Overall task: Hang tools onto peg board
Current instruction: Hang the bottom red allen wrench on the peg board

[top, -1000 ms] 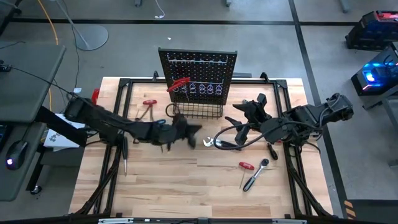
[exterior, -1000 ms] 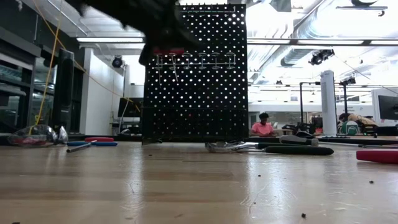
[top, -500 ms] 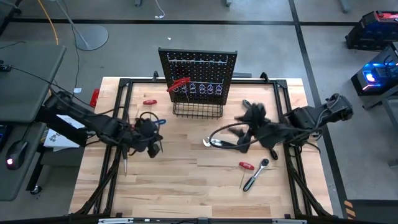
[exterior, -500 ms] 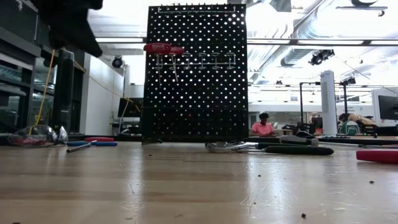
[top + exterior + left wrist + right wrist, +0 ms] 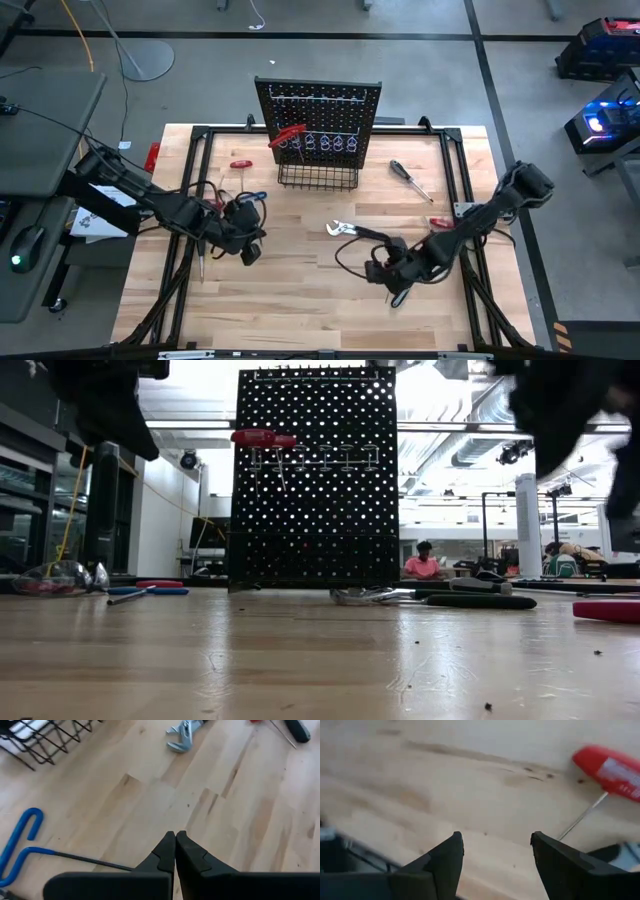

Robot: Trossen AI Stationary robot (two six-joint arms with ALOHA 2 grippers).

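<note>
The right hand (image 5: pixel 385 272) hovers low over the tabletop (image 5: pixel 300 290), fingers spread and empty, near a red-handled screwdriver (image 5: pixel 610 770). The left hand (image 5: pixel 175 851) is pinched closed, holding nothing, beside one blue T-key (image 5: pixel 22 847). Two red tools hang on the peg board (image 5: pixel 320 115).

You have a wooden table (image 5: pixel 300 290), a person in pink (image 5: pixel 424 563) seated far behind it, a blue-lit machine (image 5: pixel 600 115) at three o'clock.
</note>
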